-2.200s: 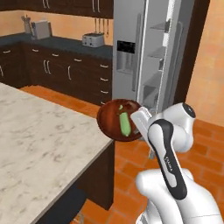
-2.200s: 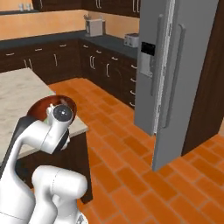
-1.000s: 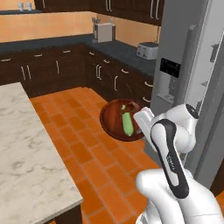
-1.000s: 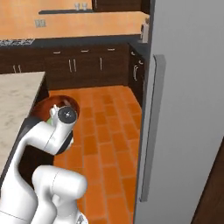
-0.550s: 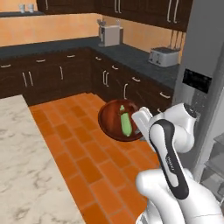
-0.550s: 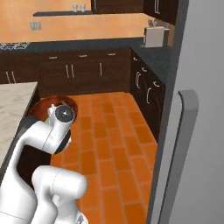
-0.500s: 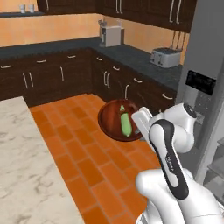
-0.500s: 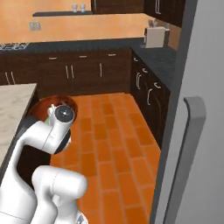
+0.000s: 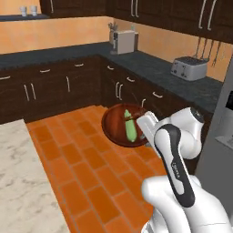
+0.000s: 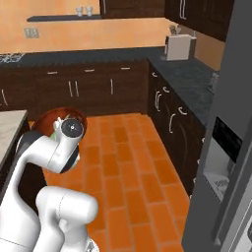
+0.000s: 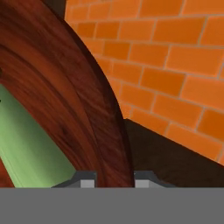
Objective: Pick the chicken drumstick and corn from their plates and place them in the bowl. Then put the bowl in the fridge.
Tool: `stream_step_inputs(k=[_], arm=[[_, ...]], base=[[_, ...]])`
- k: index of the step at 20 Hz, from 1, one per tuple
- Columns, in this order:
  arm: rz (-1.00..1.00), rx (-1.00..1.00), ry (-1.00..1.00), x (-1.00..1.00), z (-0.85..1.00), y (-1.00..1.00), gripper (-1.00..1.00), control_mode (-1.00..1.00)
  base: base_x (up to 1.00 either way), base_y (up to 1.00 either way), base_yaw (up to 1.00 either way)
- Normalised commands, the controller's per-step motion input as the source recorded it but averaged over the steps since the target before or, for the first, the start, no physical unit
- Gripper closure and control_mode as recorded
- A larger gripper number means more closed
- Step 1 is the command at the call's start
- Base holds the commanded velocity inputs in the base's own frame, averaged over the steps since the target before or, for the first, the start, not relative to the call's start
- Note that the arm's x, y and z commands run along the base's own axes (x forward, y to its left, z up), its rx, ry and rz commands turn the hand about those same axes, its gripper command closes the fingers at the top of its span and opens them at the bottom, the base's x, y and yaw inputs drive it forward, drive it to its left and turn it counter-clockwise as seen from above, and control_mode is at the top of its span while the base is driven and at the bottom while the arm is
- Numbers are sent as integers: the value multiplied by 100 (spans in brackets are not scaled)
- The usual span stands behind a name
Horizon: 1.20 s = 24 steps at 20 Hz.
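Observation:
My gripper (image 9: 144, 132) is shut on the near rim of the glossy dark reddish-brown bowl (image 9: 116, 127), which I hold level above the orange floor. The pale green corn (image 9: 131, 130) lies in the bowl, and a small reddish-brown piece, the drumstick (image 9: 128, 114), sits at its far end. In the hand view the bowl's rim (image 11: 83, 105) runs down between the two fingertips (image 11: 87, 180), with the corn (image 11: 30, 148) at the left. The bowl (image 10: 51, 118) peeks out behind my arm in the right base view. The grey fridge (image 10: 231, 128) with its black dispenser panel stands at the right. The plates are out of view.
The marble island counter (image 9: 18, 182) lies at my left, and its corner (image 10: 9, 125) also shows in the right base view. Dark cabinets with a black countertop line the far walls, carrying a toaster (image 9: 189, 68) and a pale appliance (image 9: 124, 42). Orange tile floor (image 10: 128, 167) spreads between.
The whole scene has swung as the base turned and drove, so the island slid left and the fridge went to the right edge. The bowl stays held in the gripper, unchanged against the arm.

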Motion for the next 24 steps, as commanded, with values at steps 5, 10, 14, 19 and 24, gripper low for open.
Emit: stream_step_inputs(k=[5, 10, 14, 19, 24], arm=[[0, 0, 0, 0, 0, 0, 100, 100], [0, 0, 0, 0, 0, 0, 100, 100], [0, 0, 0, 0, 0, 0, 100, 100], [0, 0, 0, 0, 0, 0, 100, 100], [0, 0, 0, 0, 0, 0, 100, 100]], base=[[95, -18, -33], [39, -24, -76], [4, -19, -83], [2, 18, -78], [4, -1, -81]])
